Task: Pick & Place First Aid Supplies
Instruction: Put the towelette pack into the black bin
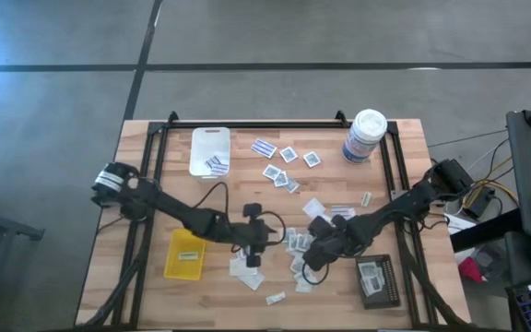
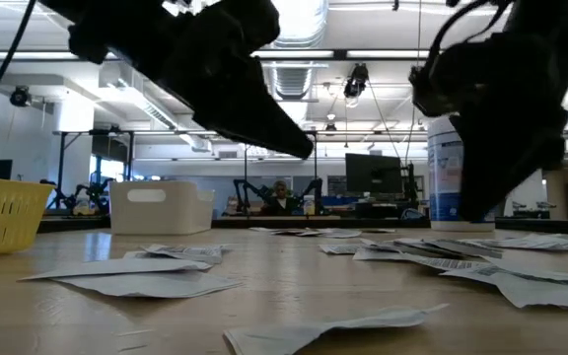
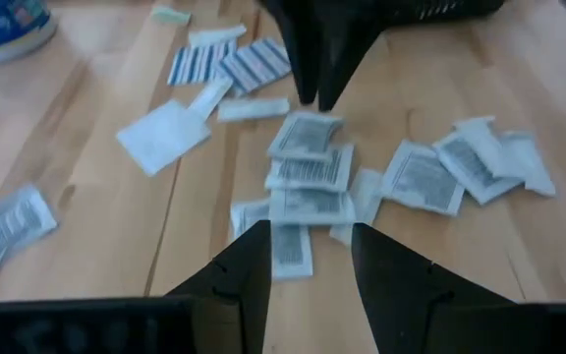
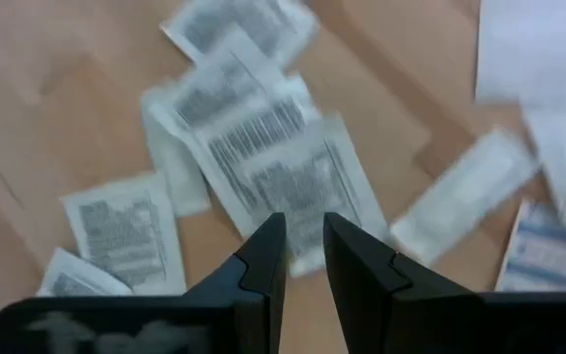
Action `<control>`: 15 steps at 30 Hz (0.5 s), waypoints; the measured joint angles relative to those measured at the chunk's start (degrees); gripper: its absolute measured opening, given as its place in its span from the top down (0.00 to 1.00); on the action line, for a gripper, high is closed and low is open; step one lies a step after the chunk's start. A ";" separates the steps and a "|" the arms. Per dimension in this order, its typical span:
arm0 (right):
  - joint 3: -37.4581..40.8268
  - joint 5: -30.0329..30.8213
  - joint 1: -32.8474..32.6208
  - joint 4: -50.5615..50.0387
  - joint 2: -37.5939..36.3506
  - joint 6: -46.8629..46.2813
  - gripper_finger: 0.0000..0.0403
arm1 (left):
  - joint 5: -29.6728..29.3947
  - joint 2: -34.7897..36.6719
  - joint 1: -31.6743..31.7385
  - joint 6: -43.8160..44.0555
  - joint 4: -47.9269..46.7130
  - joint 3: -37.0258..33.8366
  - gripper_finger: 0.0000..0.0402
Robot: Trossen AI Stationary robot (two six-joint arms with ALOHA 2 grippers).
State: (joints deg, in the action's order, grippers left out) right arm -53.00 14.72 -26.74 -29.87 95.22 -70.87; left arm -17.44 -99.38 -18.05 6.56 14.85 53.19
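Small flat first aid packets [image 1: 295, 247] lie scattered over the wooden table, white squares with grey print and blue-striped ones [image 1: 264, 148] farther back. My left gripper [image 3: 308, 236] is open, slanting down over a cluster of grey-printed packets [image 3: 308, 172]; one packet [image 3: 291, 251] lies below the gap between its fingers. My right gripper [image 4: 305, 231] points steeply down over overlapping packets [image 4: 283, 167], its fingers narrowly apart with nothing between them. In the high view the left gripper [image 1: 267, 238] and the right gripper [image 1: 313, 260] face each other across the cluster.
A white tray [image 1: 210, 138] holding striped packets stands at the back left. A yellow tray [image 1: 175, 263] is at the front left and a black tray [image 1: 387, 286] at the front right. A tall white canister [image 1: 365, 136] stands at the back right.
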 joint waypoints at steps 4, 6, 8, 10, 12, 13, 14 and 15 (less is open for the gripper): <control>1.29 -3.19 -0.16 0.06 0.00 -3.98 0.83 | 0.06 -1.97 0.81 -0.86 1.58 0.00 0.66; 2.01 -3.37 -0.39 0.03 0.00 -5.62 0.83 | 0.05 -3.18 1.20 -0.86 1.66 0.00 0.66; 2.82 -3.31 -0.42 0.19 0.01 -6.82 0.83 | 0.05 -4.46 1.58 -0.85 1.69 0.00 0.66; 3.80 -2.42 -0.38 0.20 0.13 -7.73 0.83 | 0.05 -5.60 1.95 -0.85 1.69 0.00 0.66; 4.47 -0.72 -0.17 0.59 0.59 -8.86 0.83 | 0.03 -6.47 2.27 -0.85 1.84 0.00 0.66; 4.64 -0.39 -0.06 0.99 0.80 -8.99 0.83 | 0.03 -6.82 2.42 -0.83 1.89 0.00 0.66; 4.71 -0.15 0.06 1.56 1.18 -8.88 0.83 | 0.03 -6.97 2.51 -0.72 1.92 0.00 0.66; 4.71 0.24 0.14 1.88 1.42 -8.54 0.83 | 0.05 -7.04 2.65 -0.67 1.90 0.00 0.66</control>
State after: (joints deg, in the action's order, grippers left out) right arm -48.29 14.96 -26.60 -27.99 96.64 -79.41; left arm -17.39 -106.43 -15.40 5.89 16.75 53.19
